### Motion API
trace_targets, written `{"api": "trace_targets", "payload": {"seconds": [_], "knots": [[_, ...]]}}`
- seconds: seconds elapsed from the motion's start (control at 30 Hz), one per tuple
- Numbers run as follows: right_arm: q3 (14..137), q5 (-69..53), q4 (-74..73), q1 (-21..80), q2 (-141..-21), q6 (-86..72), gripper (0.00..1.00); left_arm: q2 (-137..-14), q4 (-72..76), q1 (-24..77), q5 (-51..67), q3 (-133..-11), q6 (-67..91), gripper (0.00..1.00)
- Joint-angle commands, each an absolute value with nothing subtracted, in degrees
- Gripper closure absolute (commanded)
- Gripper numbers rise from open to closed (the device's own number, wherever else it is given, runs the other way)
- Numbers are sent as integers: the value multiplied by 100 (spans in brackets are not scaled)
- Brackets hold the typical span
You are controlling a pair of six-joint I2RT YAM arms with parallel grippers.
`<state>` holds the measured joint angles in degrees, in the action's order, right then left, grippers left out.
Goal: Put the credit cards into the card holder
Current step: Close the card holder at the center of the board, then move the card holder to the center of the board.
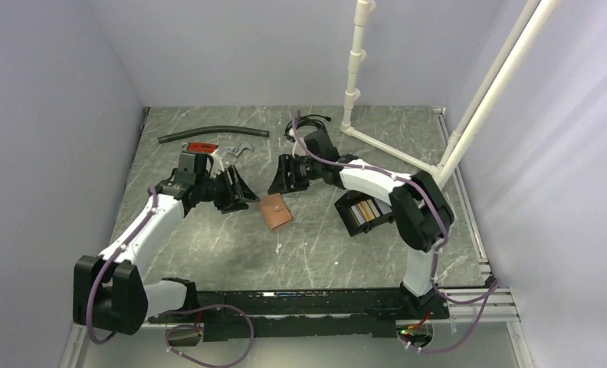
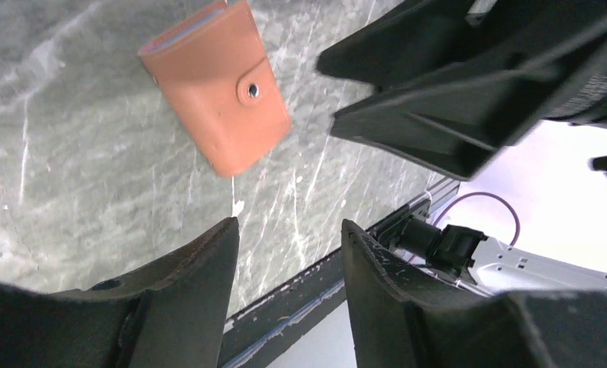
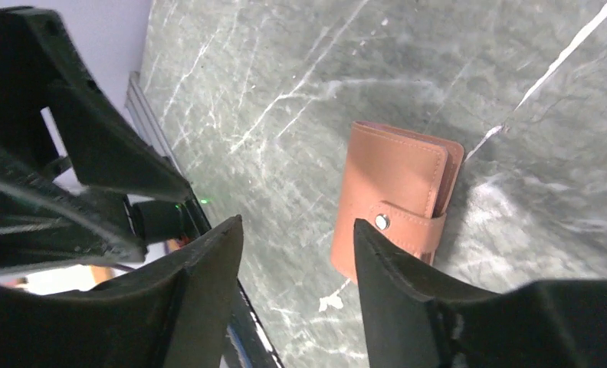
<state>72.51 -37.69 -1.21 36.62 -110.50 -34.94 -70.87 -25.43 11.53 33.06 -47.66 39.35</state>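
Note:
The black box lies right of centre, partly under my right forearm. Credit cards [image 1: 367, 211] in gold and brown tones sit inside it. A tan leather snap wallet [image 1: 276, 211] [image 2: 220, 88] [image 3: 396, 199] rests snapped shut on the marble table between my two grippers. My left gripper [image 1: 241, 195] [image 2: 289, 224] hangs just left of the wallet, open, nothing between its fingers. My right gripper [image 1: 280, 180] [image 3: 296, 222] hovers just behind the wallet, also open and empty. Each wrist view shows the other gripper close by.
A black hose [image 1: 212, 136], a red-and-black tool [image 1: 202, 147] and a metal piece [image 1: 237, 150] lie at the back left. A cable coil [image 1: 304, 123] and a white pipe frame [image 1: 396, 153] stand at the back right. A black rail [image 1: 300, 303] runs along the near edge.

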Motion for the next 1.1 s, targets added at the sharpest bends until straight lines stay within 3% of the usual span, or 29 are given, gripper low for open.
{"api": "trace_targets", "payload": {"seconds": [0.0, 0.17, 0.4, 0.57, 0.73, 1.07], "knots": [[7402, -3065, -1646, 3752, -10361, -2301, 39, -6499, -3264, 1143, 3200, -4920, 3766, 42], [6902, -2656, -1128, 3903, -10389, -2702, 31, -5898, -3841, 1143, 3043, -5109, 3691, 40], [6584, -1595, -484, 4418, -10801, -3008, 32, -5290, -4358, 1151, 3219, -5431, 3858, 37], [6584, -1370, 153, 4633, -11047, -3355, 47, -4934, -4668, 1151, 3180, -5608, 3919, 34], [7478, -850, 490, 5119, -11735, -3465, 53, -4668, -5069, 1151, 3050, -6098, 3877, 33], [10938, -649, -280, 5427, -13711, -3003, 49, -4189, -5990, 1151, 2594, -7100, 3731, 33]]}}
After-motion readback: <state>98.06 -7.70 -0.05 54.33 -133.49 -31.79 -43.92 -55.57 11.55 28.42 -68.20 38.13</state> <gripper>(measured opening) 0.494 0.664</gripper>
